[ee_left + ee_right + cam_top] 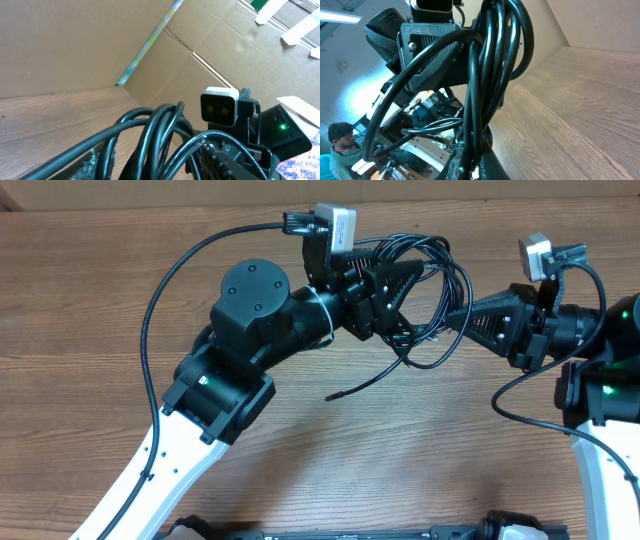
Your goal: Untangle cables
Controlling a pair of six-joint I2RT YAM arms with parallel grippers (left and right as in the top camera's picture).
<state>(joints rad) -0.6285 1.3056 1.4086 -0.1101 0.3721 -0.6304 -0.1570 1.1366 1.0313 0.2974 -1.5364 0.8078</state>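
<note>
The cables (432,248) form a looped black bundle hanging above the wooden table between my two grippers, at the top middle of the overhead view. One loose end (332,395) trails down to the left above the table. My left gripper (408,295) stands open, and in the left wrist view the cables (160,135) run loosely between its spread fingers (92,165). From the right, my right gripper (448,320) is shut on the bundle. In the right wrist view the cables (495,60) rise from its pinched jaws (480,165).
A cardboard wall (150,195) closes off the table's far edge. The left arm's own thick black cable (170,270) arcs over the table at the left. The two wrists are close together, each with its camera (219,106) facing the other.
</note>
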